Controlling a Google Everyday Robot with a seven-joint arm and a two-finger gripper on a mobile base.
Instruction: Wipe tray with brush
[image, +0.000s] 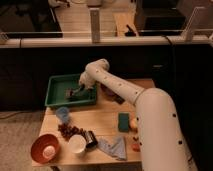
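Observation:
The green tray (56, 87) lies at the back left of the wooden table. My white arm reaches over from the right, and the gripper (80, 90) hangs down inside the tray, near its right half. A small dark brush (74, 93) rests low on the tray floor at the gripper's tip, seemingly held there. The fingers merge with the brush, so the grip itself is unclear.
A blue cup (62, 114) stands just in front of the tray. Dark berries (70, 131), an orange bowl (44, 148), a white cup (77, 144), a black-and-silver cylinder (90, 138), a blue cloth (114, 147) and a dark-green sponge (123, 121) fill the table's front.

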